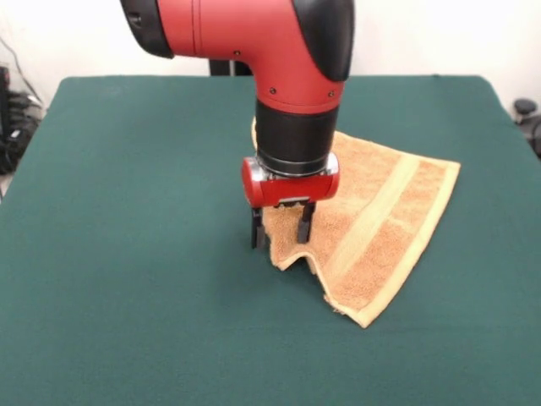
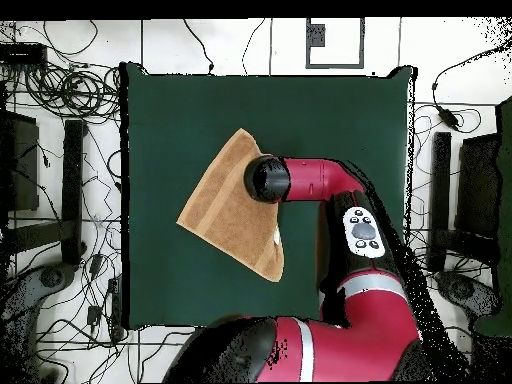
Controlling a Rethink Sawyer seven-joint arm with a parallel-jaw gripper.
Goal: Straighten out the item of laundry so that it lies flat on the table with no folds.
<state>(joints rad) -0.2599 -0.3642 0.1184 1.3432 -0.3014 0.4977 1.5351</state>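
The tan-orange towel [image 1: 380,220] lies right of the table's [image 1: 127,254] middle, folded over into a rough triangle, with a pale woven band running diagonally across it. My gripper [image 1: 280,228] points straight down at the towel's left edge. Its fingers [image 1: 304,224] stand apart, one at the towel's edge and one on the towel, and the cloth bunches up slightly between and below them. In the overhead view the towel [image 2: 230,210] lies left of centre on the table [image 2: 160,120], with a small white label [image 2: 276,236] near its lower corner. There the arm's wrist hides the gripper.
The red arm [image 2: 320,180] reaches over the table from the bottom right in the overhead view. Cables and dark equipment [image 2: 60,90] lie on the floor around the table. Green cloth shows on all sides of the towel.
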